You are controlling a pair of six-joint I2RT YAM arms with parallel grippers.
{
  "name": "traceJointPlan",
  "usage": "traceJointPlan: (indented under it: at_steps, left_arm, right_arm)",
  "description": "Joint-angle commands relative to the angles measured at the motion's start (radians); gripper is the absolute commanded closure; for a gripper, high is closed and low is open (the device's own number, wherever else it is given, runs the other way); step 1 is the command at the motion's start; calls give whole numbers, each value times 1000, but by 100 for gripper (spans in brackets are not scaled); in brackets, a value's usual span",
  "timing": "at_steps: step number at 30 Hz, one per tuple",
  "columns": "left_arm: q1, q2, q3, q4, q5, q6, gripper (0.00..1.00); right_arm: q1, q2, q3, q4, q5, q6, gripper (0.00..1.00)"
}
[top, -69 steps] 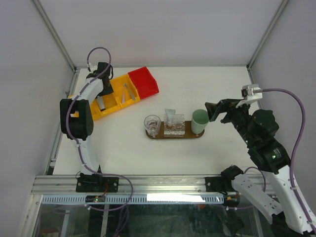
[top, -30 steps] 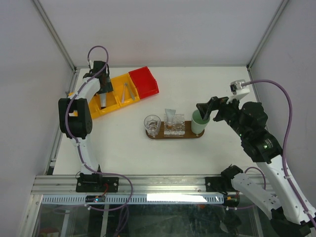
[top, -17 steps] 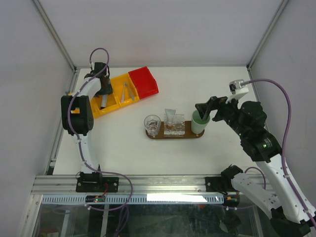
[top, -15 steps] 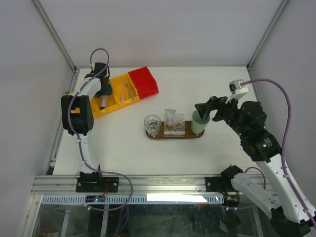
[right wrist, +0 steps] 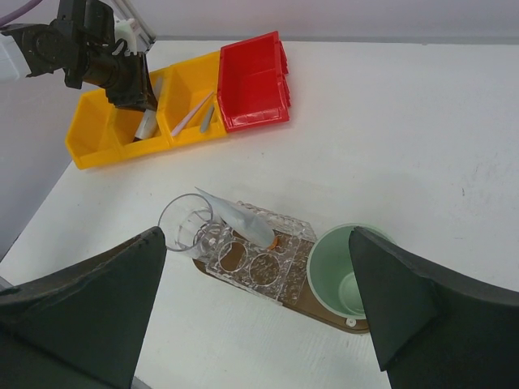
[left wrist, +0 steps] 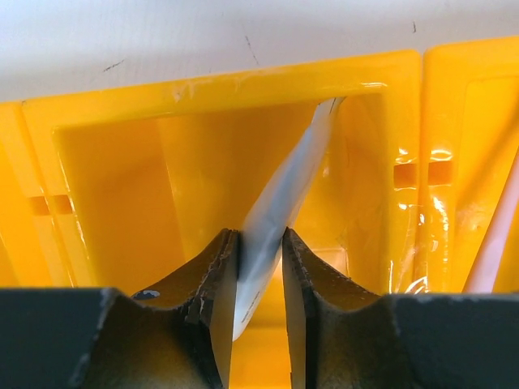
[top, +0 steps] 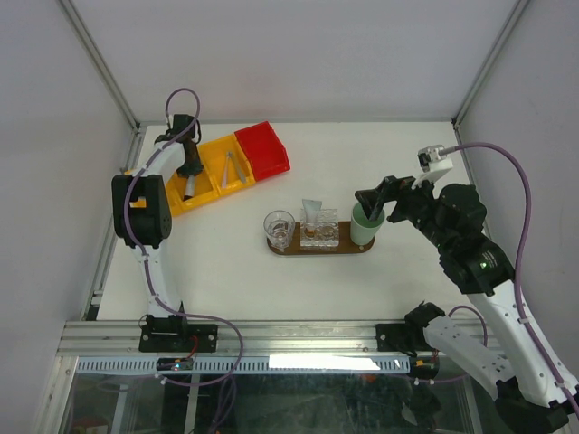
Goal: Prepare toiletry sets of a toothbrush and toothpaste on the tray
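The dark brown tray [top: 298,250] lies mid-table and shows in the right wrist view [right wrist: 324,313]. On it stand a clear holder [top: 322,233] with one pale grey-blue tube [top: 312,210] [right wrist: 240,217] leaning in it, a clear glass [top: 279,226] and a mint-green cup [top: 365,221]. My left gripper [top: 191,172] [left wrist: 259,239] is down in a yellow bin, shut on another pale tube [left wrist: 285,188]. Thin light sticks [top: 231,168] [right wrist: 191,117] lie in the neighbouring yellow compartment. My right gripper [top: 373,202] [right wrist: 258,235] is wide open and empty above the cup end of the tray.
The yellow bins [top: 172,204] [right wrist: 93,154] and a red bin [top: 263,150] [right wrist: 253,79] stand in a row at the back left. The bin's yellow walls [left wrist: 203,89] close in around my left fingers. Frame posts stand at the back corners.
My right gripper has swung left from beside the cup to over it. My left gripper has shifted a little within the yellow bin and stays at the tube.
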Motion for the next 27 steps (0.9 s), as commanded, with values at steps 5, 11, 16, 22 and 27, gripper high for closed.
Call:
traceJointPlan:
  at_steps: [5, 11, 16, 22, 27]
  left_arm:
    - [9, -72, 36, 7, 36, -10, 87]
    - [9, -141, 18, 11, 32, -27, 100]
    - [9, -180, 16, 11, 25, -39, 100]
    - [10, -263, -21, 21, -24, -65, 100]
    - [9, -338, -76, 57, -70, -71, 100]
  right_arm:
    - [4, 1, 4, 59, -12, 13, 0]
    - [3, 4, 2, 63, -7, 12, 0]
    - [4, 8, -5, 63, 1, 12, 0]
    - [3, 11, -2, 60, 12, 10, 0]
    - [3, 12, -5, 57, 16, 10, 0]
